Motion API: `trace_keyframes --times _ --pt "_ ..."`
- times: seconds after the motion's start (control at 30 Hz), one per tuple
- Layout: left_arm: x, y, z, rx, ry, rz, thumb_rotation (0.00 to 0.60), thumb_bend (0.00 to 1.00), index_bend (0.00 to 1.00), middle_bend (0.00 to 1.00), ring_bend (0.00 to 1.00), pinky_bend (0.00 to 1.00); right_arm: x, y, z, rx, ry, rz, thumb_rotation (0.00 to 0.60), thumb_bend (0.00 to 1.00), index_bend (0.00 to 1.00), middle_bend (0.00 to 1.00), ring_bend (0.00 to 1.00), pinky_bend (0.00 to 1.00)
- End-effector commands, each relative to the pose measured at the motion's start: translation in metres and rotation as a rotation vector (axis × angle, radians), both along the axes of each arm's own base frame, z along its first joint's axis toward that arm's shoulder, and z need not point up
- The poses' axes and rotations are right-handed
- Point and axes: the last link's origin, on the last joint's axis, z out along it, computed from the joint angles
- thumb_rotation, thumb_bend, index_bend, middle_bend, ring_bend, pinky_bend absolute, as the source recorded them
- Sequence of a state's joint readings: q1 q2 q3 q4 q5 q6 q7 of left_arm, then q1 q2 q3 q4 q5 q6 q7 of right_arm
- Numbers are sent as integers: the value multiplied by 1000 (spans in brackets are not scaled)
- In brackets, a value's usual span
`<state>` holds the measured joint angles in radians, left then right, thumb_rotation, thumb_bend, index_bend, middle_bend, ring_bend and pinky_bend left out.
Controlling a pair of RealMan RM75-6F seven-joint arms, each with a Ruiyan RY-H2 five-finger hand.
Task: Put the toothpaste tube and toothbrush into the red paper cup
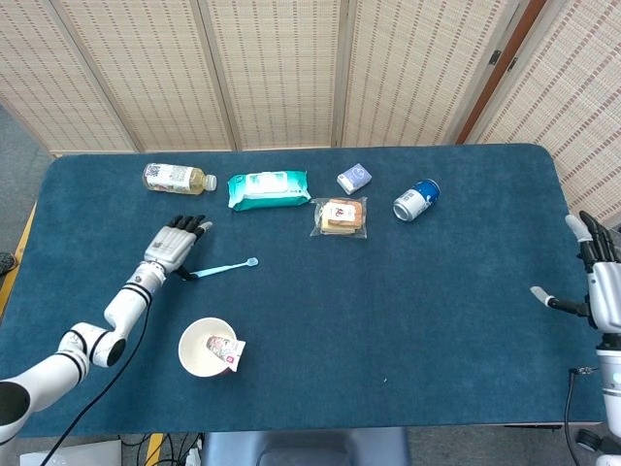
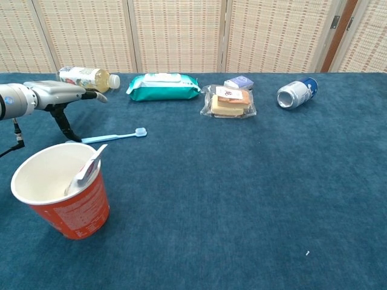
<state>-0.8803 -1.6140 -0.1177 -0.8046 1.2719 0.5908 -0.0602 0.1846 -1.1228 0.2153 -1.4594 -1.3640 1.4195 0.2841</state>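
Your right hand (image 1: pixel 602 282) is cut off by head view's right edge, absent from chest view. Toothpaste tube (image 2: pixel 84 172) mostly hidden inside red paper cup (image 2: pixel 72 208). Toothbrush (image 2: pixel 112 137) handle end hidden behind left hand (image 2: pixel 57 96).

On the bench (image 1: pixel 437 320): one red paper cup (image 2: pixel 63 194), one toothpaste tube (image 2: pixel 84 172), one toothbrush (image 1: pixel 221 268), one bottle (image 1: pixel 179 179), one wipes pack (image 1: pixel 269 189), one small box (image 1: pixel 354 178), one wrapped sandwich (image 1: pixel 342 216), one can (image 1: pixel 416 200).

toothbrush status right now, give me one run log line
toothbrush: flat on table, outside cup | toothpaste tube: in red paper cup | left hand: over handle end | right hand: idle at edge
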Motion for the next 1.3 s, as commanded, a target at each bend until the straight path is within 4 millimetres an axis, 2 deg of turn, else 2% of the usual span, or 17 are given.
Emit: trace_keyframes --times 0.03,0.5,1.17,1.3 --pt "1 -4 -1 -18 1 -9 600 101 0 0 0 0 0 0 0 0 -3 0 600 0 54 24 26 366" --pt "-1 -3 -4 -16 10 5 600 101 0 0 0 0 -2 2 -1 6 -7 -3 600 0 54 24 26 366" --pt "-2 16 -1 50 17 26 600 101 0 0 0 0 -5 2 -3 12 -13 -11 600 0 54 24 26 366" --pt "2 12 -2 38 -28 21 600 101 0 0 0 0 -6 3 -2 11 -14 -14 600 0 54 24 26 366"
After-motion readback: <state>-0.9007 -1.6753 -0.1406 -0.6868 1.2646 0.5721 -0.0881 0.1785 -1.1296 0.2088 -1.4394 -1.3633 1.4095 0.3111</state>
